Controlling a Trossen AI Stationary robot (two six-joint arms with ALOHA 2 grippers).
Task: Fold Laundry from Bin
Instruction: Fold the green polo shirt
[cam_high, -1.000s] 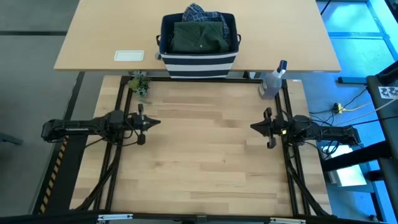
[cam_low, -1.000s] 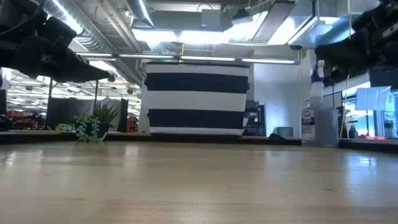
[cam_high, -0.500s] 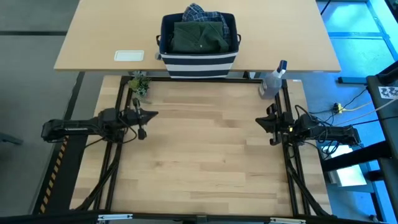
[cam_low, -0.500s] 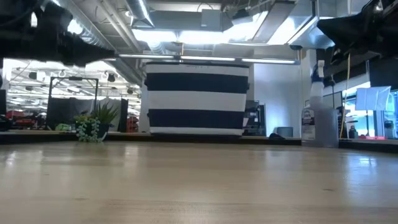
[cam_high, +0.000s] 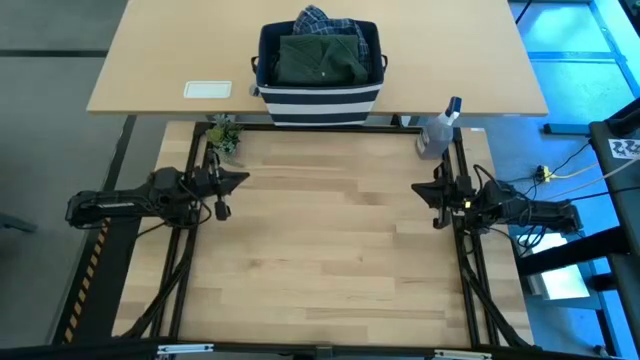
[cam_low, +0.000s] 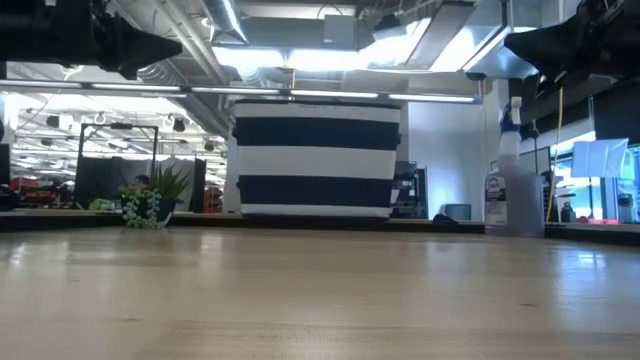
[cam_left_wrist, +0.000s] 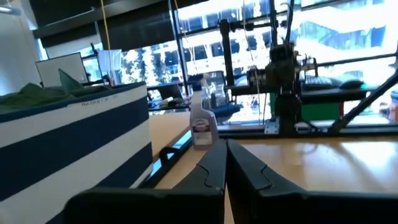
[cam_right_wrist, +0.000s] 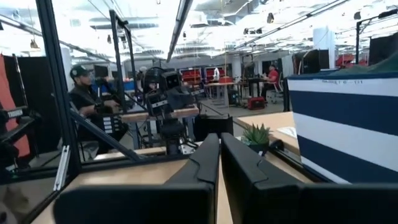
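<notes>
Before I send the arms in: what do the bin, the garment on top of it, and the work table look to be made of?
The bin: looks like woven fabric, matte navy with white stripes; its rim sags slightly in the high view.
The olive-green garment: soft matte cloth, folded and creased; exact fibre can't be told.
The work table: wood planks, pale with visible strip joints and grain, and a slight satin sheen in the low view.

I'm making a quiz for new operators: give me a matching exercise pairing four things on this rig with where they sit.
Things:
1. bin
2. spray bottle
3. small plant
4. white card

Places:
A. far right corner of the work table
B. far left corner of the work table
C. back table, left of the bin
D. back table, middle of its near edge

Pairs: 1-D, 2-A, 3-B, 4-C
</notes>
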